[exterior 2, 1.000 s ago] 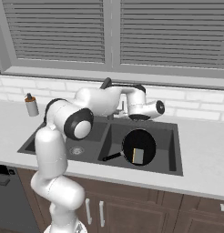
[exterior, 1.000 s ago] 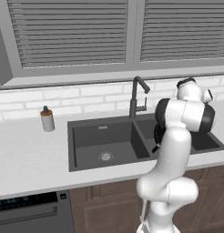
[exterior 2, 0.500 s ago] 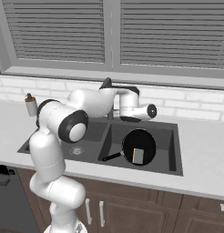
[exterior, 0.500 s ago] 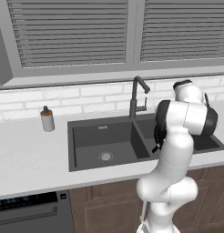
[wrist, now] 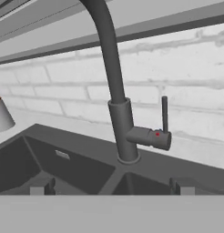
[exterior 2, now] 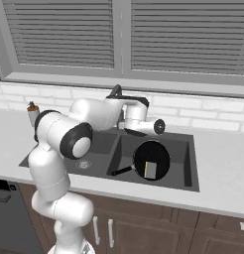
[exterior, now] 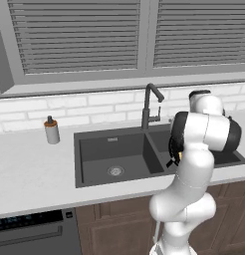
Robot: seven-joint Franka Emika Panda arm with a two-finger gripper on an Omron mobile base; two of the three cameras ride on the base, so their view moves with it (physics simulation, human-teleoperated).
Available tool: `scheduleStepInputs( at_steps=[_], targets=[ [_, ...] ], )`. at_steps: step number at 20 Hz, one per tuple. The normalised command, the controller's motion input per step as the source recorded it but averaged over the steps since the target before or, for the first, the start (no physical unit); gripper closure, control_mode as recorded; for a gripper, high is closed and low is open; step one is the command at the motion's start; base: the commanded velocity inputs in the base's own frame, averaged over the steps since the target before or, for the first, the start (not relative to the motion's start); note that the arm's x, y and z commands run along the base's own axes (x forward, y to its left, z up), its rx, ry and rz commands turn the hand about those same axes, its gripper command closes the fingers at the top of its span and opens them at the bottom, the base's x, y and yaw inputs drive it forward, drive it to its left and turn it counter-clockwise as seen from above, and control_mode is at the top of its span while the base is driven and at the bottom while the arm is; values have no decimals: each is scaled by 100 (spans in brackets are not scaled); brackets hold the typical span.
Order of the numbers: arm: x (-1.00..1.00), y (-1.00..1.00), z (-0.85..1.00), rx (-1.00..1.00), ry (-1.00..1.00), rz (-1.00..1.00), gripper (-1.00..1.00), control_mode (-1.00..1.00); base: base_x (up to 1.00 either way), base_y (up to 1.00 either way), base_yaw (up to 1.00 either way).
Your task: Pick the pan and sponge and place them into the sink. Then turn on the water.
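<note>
The black pan (exterior 2: 152,154) lies flat in the right basin of the dark grey sink (exterior 2: 191,163), its thin handle pointing left. A small rectangular sponge (exterior 2: 151,169) rests on the pan. My gripper (wrist: 113,187) hovers over the sink's divider, open and empty, with its fingertips (wrist: 50,186) wide apart. It faces the base of the dark gooseneck faucet (wrist: 118,118), a short way off. The faucet's thin lever (wrist: 165,113) stands upright on the right side of the stem. No water is in view. In the left base view my arm hides the right basin of the sink (exterior: 114,149).
A small bottle (exterior: 52,130) with a brown cap stands on the counter left of the sink; it is the bottle (wrist: 2,113) at the hand view's left edge. A white brick wall and a window sill run behind the faucet (exterior: 149,104).
My hand has drifted a little left and down toward the faucet. Pan and sponge have stayed in place, and the jaws are still open.
</note>
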Motion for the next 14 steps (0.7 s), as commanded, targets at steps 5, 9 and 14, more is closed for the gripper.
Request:
scheduleStepInputs(
  at_steps=[5, 9, 14],
  targets=[
    [1, 10, 5, 0, -2, 0, -100, -100, 0, 0, 0],
    [9, 9, 0, 0, -3, 0, -100, -100, 0, 0, 0],
    [8, 0, 0, 0, -5, 0, -100, -100, 0, 0, 0]
  ],
)
